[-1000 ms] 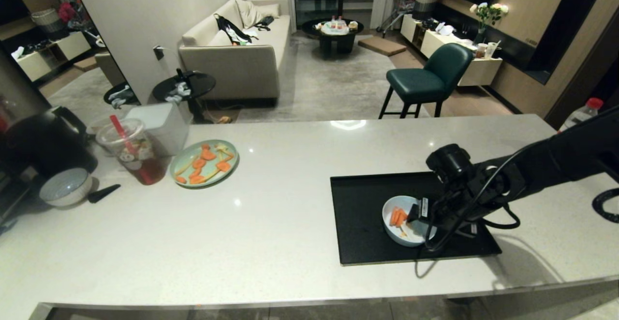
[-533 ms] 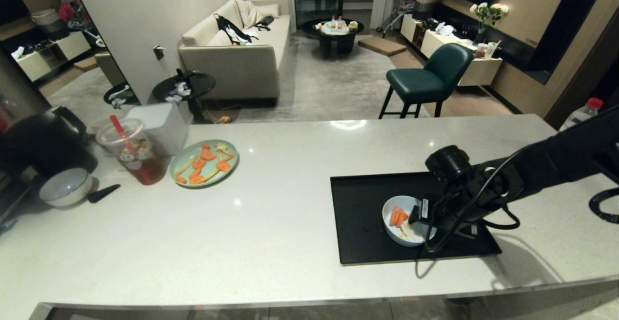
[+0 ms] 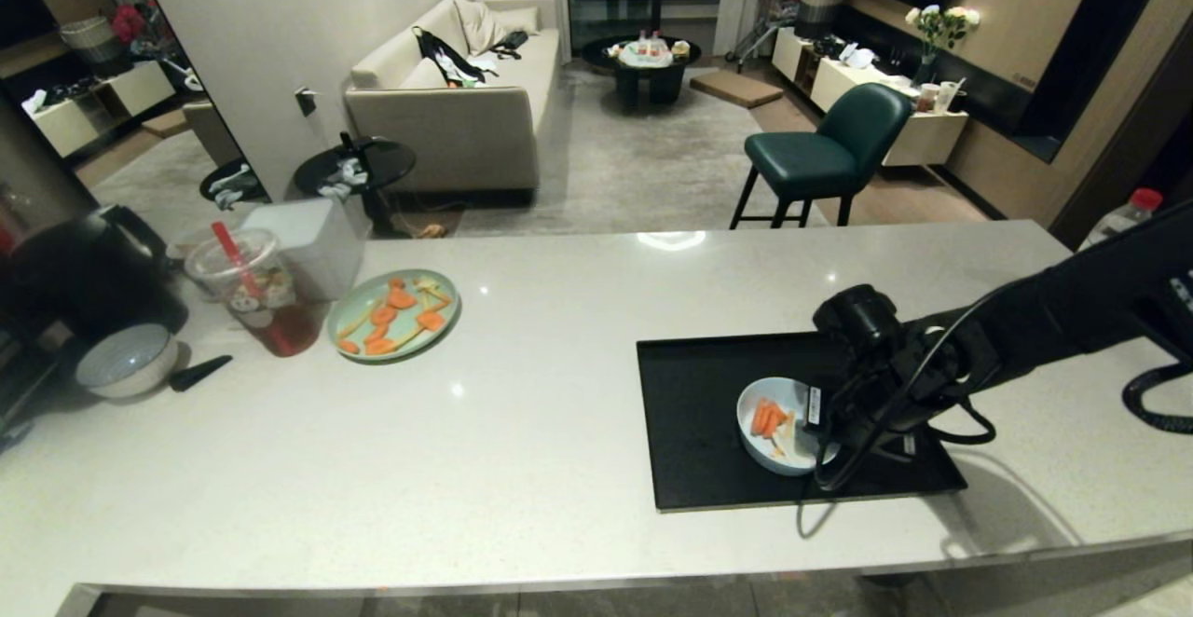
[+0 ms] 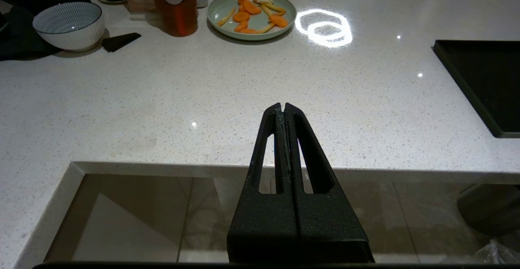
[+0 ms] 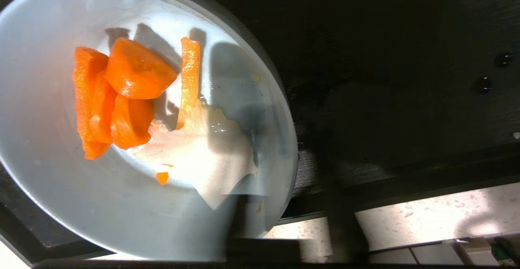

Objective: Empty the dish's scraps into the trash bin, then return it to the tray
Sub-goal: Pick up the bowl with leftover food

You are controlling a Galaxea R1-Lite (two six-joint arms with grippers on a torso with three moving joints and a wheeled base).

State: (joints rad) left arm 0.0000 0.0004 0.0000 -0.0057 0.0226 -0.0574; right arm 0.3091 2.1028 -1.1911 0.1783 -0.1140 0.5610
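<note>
The pale-blue dish (image 3: 781, 425) is sitting on the black tray (image 3: 708, 421), roughly in the tray's middle, and the tray is lying on the pale speckled counter (image 3: 559, 431). Inside the dish, orange carrot sticks (image 5: 118, 98) are lying bunched together, with a thinner stick and a pale yellowish bit just beside them. The right gripper (image 3: 813, 419) is reaching in from the right over the tray and is clamping the dish's right rim, its fingers drawn together on the rim. The left gripper (image 4: 284, 108) is hanging at the near edge of the counter, well apart from the tray, with its fingers pressed flat against each other and nothing between them. At the far left of the counter, a mint-green plate (image 3: 396, 314) of carrot slices is lying next to a plastic cup of dark tea (image 3: 256, 293), and a white bowl (image 3: 126, 361) is standing nearer the edge.
</note>
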